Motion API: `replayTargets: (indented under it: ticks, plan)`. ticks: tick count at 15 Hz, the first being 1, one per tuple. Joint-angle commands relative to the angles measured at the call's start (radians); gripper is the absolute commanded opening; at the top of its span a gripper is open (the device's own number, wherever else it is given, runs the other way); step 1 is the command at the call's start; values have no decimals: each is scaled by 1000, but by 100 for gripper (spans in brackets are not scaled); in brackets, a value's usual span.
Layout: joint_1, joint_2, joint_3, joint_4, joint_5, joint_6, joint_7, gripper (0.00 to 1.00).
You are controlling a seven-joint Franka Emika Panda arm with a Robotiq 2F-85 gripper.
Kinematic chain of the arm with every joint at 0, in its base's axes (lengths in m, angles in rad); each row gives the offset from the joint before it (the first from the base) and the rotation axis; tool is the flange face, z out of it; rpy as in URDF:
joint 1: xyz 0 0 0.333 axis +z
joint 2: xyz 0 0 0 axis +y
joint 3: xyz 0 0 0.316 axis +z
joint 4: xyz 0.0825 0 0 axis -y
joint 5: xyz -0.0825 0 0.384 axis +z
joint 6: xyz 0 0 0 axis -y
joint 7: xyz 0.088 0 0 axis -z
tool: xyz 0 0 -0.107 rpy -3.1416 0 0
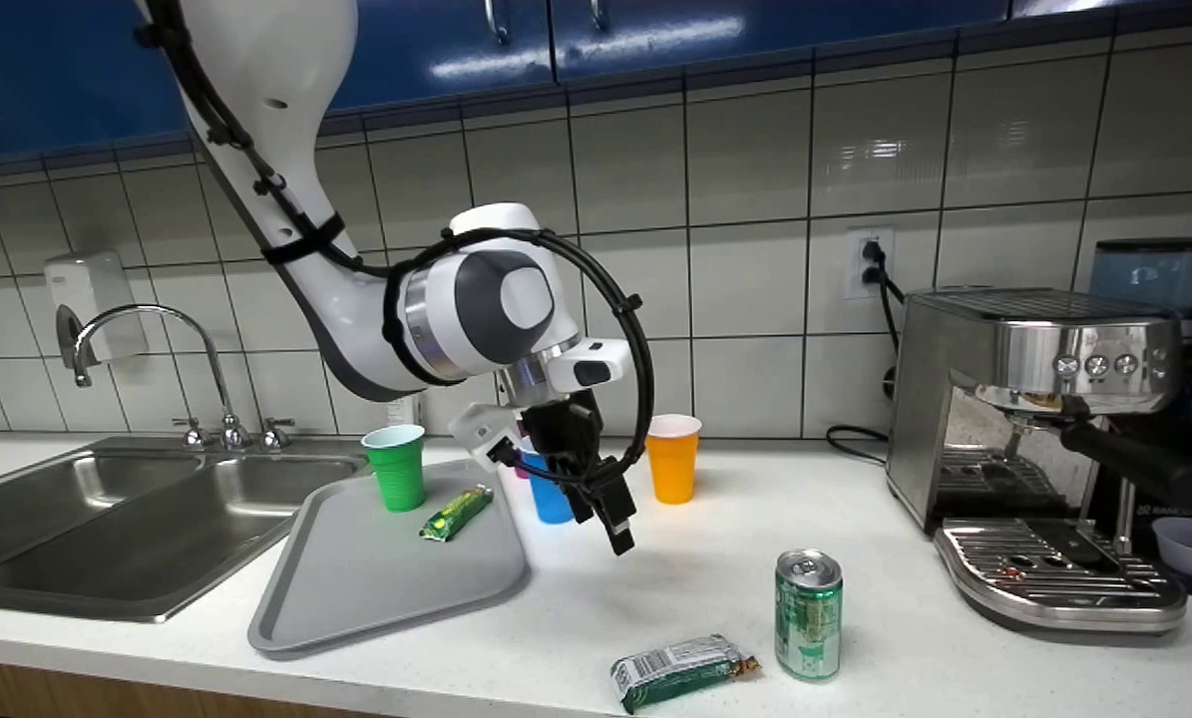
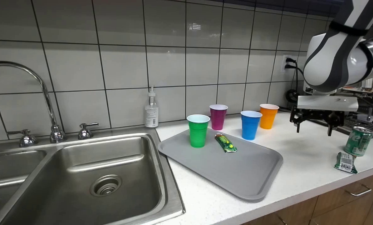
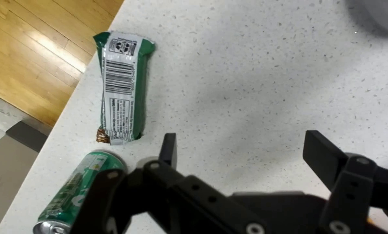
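Sink (image 2: 80, 168) and espresso machine (image 1: 999, 429) show a kitchen

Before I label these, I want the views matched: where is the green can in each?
In an exterior view, the green can stands at lower right.
In an exterior view, the green can is near the right edge.
Wrist view: green can at lower left, partly hidden by the gripper.
Shared landmark: the wrapped bar beside it.
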Motion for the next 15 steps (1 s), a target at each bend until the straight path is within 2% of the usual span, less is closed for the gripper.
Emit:
replayTargets:
  ticks: [1,15]
  plan:
    - [-19,-46,-10,-49,-33,31,45,100]
    - [-119,-32,-23,-115,81,132,-1,100]
